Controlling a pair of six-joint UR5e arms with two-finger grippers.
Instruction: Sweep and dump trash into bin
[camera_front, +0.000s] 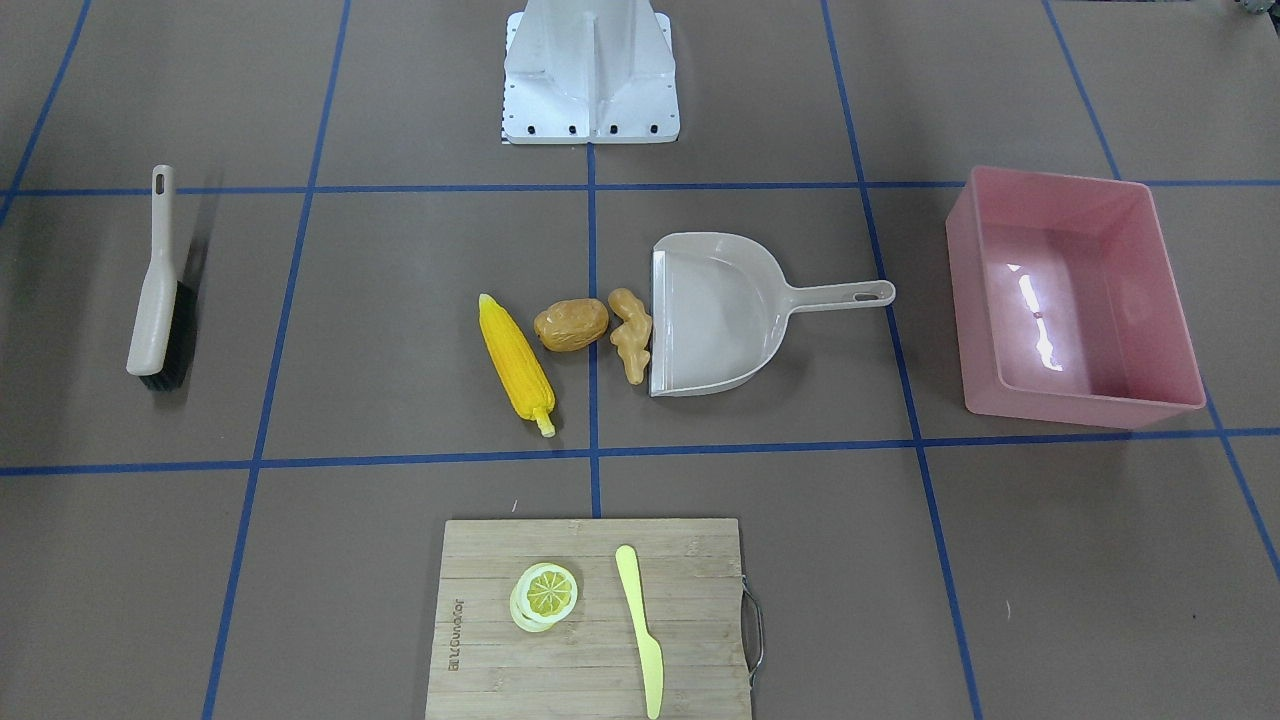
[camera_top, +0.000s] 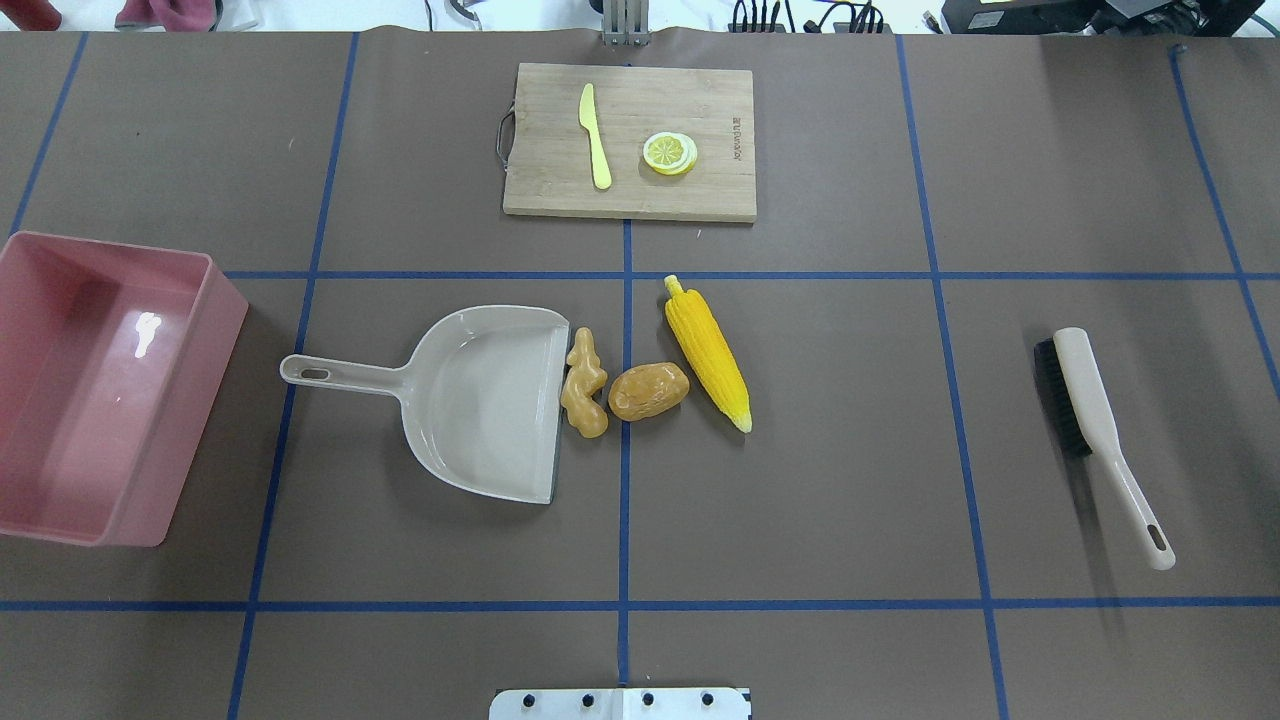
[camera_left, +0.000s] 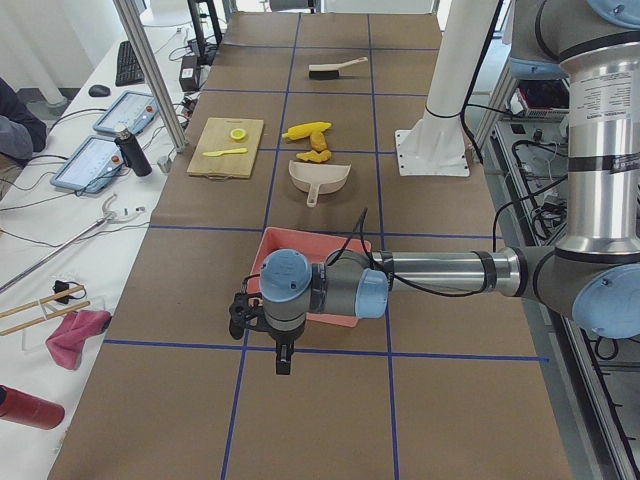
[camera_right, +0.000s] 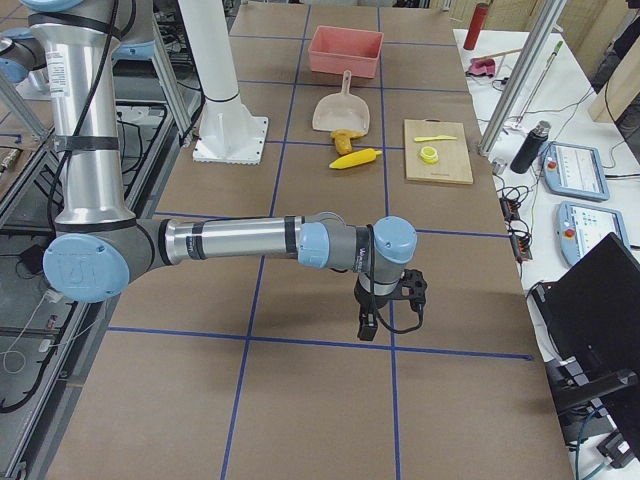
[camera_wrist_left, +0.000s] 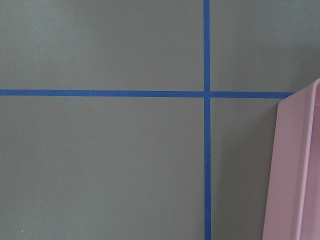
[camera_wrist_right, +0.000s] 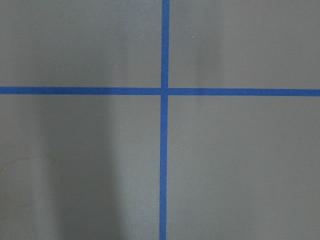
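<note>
The bin (camera_top: 195, 400) runs off the left edge of the overhead frame, and in the left side view the near arm (camera_left: 430, 272) covers its lower half. The board (camera_front: 700, 620) is cut by the front view's bottom edge. The left gripper (camera_left: 240, 318) and right gripper (camera_right: 408, 290) are empty, but too small to read as open or closed.

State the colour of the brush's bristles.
The bristles are black, clearest in the overhead exterior view.

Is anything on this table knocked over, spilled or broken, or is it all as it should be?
Nothing looks spilled or damaged. The only loose things are the corn cob, potato and ginger root, lying on the table by the mouth of the dustpan. The pink bin stands upright, nothing visible inside.
</note>
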